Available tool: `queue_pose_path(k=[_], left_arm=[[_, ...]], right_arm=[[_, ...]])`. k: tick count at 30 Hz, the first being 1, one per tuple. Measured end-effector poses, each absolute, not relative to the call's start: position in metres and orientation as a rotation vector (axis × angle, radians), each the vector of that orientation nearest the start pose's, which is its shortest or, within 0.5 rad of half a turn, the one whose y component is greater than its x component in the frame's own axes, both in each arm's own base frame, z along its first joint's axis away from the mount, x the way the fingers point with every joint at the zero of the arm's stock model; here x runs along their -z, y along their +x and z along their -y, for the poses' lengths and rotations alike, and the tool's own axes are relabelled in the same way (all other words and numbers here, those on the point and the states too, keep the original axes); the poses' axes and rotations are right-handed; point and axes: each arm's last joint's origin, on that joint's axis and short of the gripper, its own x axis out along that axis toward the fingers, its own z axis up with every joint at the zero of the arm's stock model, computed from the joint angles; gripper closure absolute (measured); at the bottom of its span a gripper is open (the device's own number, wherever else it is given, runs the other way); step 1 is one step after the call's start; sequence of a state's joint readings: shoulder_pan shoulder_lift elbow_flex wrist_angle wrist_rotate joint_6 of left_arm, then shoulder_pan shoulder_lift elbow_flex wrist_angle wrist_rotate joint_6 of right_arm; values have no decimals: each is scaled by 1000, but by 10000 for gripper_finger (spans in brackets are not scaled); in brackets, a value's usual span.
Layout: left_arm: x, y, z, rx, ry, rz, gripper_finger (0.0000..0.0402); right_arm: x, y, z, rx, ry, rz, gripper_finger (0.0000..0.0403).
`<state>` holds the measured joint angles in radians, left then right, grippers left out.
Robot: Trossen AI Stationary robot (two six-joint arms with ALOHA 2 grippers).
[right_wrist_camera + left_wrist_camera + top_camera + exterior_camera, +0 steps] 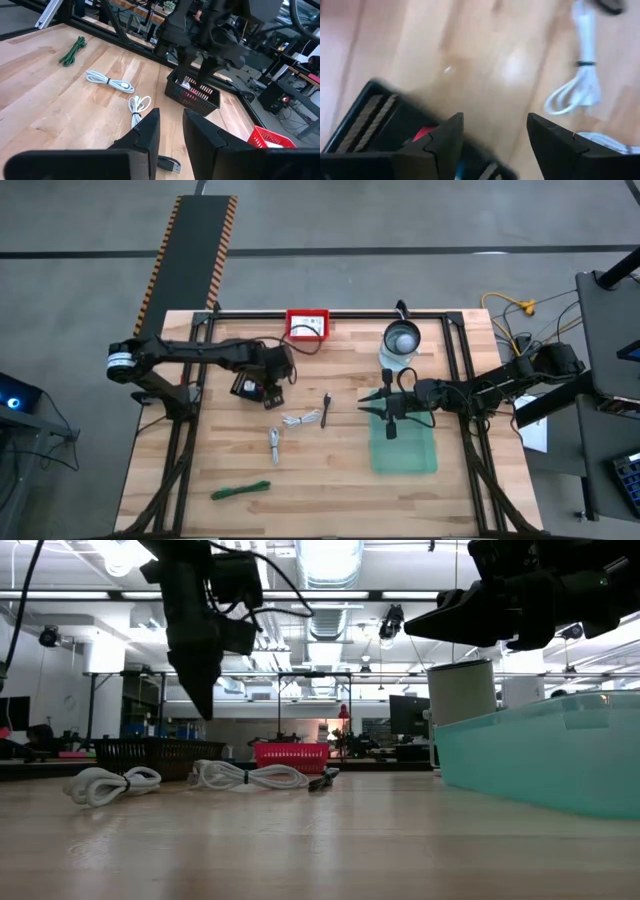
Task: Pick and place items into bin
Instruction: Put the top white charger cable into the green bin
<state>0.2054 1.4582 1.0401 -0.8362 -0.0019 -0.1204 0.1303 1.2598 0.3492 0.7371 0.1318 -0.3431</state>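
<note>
My left gripper (495, 135) hangs open, fingers pointing down, just above the black mesh bin (250, 390), with nothing between its fingers. The bin (192, 97) holds red and white pieces. On the table lie two white coiled cables (300, 418) (274, 443), a thin black stick (326, 408) and a green tie (240, 490). My right gripper (171, 125) hovers level over the far edge of a teal tub (403, 445), its fingers a narrow gap apart with nothing between them.
A whitish mug with a dark rim (402, 340) stands beyond the teal tub. A red basket (308, 325) sits at the table's far edge. Black frame rails (455, 370) run along the table's sides. Bare wood lies near the front edge beside the green tie.
</note>
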Motion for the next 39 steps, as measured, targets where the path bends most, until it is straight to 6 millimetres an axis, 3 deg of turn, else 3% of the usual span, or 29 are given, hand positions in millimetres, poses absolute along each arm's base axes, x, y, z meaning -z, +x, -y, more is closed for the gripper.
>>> queue_pose_path(k=[10, 18, 31, 39], left_arm=[[-235, 283, -17, -91, -164, -1080, 200], [-225, 299, 8, -7, -120, -1006, 200], [-189, 313, 17, -39, -240, -1126, 200], [-178, 315, 18, -37, -245, -1165, 200]], right_arm=[[-181, 230, -26, -28, -365, -171, 335], [-181, 230, -26, -28, -365, -171, 328], [-181, 230, -26, -29, -364, -180, 328], [-179, 230, -26, -32, -368, -194, 335]])
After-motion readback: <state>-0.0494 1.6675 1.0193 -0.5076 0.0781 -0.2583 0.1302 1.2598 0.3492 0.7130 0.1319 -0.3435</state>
